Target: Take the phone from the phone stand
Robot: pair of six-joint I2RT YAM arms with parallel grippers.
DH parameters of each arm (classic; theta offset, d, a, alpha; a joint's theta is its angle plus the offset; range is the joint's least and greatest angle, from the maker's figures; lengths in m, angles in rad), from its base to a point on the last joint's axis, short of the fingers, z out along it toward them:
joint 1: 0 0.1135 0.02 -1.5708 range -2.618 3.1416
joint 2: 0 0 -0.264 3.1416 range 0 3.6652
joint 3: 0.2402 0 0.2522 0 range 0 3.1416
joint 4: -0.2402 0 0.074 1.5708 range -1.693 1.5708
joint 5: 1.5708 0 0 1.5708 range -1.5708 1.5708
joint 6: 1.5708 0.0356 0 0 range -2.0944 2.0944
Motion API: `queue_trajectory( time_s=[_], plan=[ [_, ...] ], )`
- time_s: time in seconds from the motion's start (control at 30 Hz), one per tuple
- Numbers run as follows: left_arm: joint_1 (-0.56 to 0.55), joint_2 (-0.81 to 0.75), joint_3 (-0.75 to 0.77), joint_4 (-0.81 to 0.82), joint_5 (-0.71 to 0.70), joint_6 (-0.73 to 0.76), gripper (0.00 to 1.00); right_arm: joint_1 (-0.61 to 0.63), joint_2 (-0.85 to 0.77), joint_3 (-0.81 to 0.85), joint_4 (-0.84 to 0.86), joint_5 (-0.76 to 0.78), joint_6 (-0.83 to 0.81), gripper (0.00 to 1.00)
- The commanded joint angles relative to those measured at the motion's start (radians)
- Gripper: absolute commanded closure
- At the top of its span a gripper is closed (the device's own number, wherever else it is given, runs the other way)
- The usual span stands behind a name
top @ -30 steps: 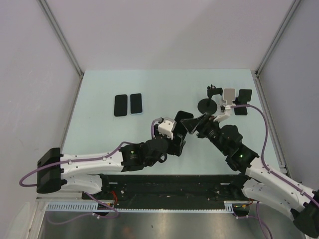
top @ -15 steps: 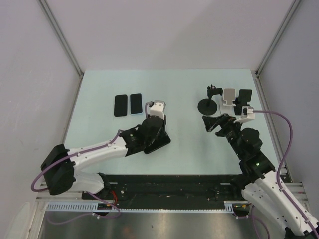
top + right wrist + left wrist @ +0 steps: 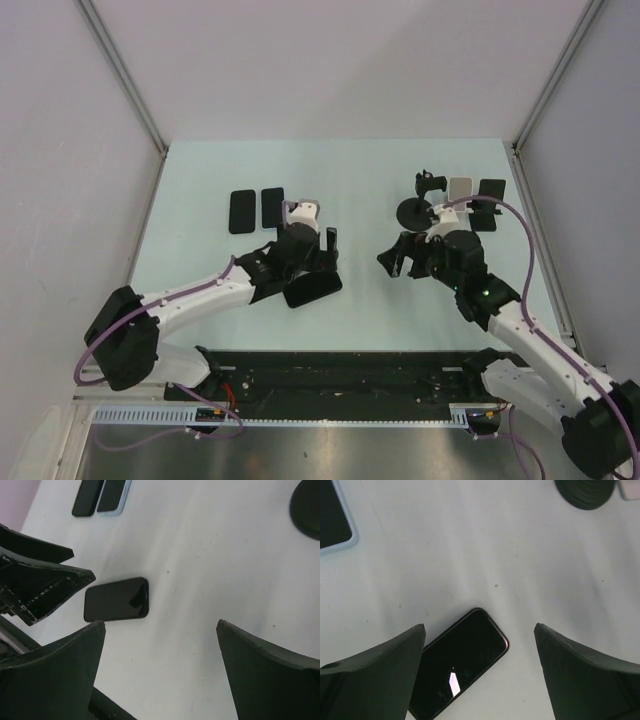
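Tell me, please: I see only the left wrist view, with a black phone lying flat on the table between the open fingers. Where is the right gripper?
Observer: The right gripper hangs open to the right of that phone and does not touch it.
Operator: Is there another phone near the blue-edged one at my corner?
Observer: Yes. A dark phone lies flat just to the left of the blue-edged phone, side by side with it.
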Motion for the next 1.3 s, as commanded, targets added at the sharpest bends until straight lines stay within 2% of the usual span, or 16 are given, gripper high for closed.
queue_trajectory(
  time_s=[0.0, 0.2, 0.37, 0.47, 0.5, 0.63, 0.83, 0.97, 1.1, 1.27],
  plan=[
    [0.026, -0.072, -0.059, -0.073, 0.038, -0.055, 0.00, 0.036, 0.115, 0.079, -0.003, -0.135, -0.088, 0.01],
    [0.112, -0.184, -0.165, -0.129, 0.122, -0.121, 0.00, 0.157, 0.417, 0.247, -0.109, -0.133, -0.242, 0.01],
    [0.198, -0.365, -0.240, -0.196, 0.159, -0.148, 0.00, 0.229, 0.690, 0.433, -0.182, -0.176, -0.433, 0.00],
    [0.257, -0.490, -0.237, -0.263, 0.174, -0.135, 0.00, 0.260, 0.834, 0.546, -0.236, -0.231, -0.595, 0.00],
    [0.271, -0.523, -0.231, -0.283, 0.174, -0.116, 0.00, 0.273, 0.886, 0.566, -0.265, -0.239, -0.700, 0.00],
    [0.348, -0.668, -0.173, -0.376, 0.133, -0.044, 0.00, 0.344, 0.966, 0.640, -0.293, -0.167, -0.914, 0.00],
    [0.373, -0.782, -0.087, -0.434, 0.012, 0.120, 0.00, 0.353, 1.071, 0.734, -0.354, -0.174, -1.083, 0.00],
    [0.373, -0.830, -0.067, -0.431, -0.130, 0.236, 0.00, 0.373, 1.117, 0.784, -0.364, -0.174, -1.145, 0.00],
    [0.373, -0.863, -0.093, -0.419, -0.255, 0.276, 0.00, 0.382, 1.180, 0.859, -0.406, -0.176, -1.168, 0.00],
    [0.373, -0.882, -0.167, -0.380, -0.277, 0.255, 0.00, 0.407, 1.276, 0.971, -0.570, -0.171, -1.200, 0.00]
  ],
)
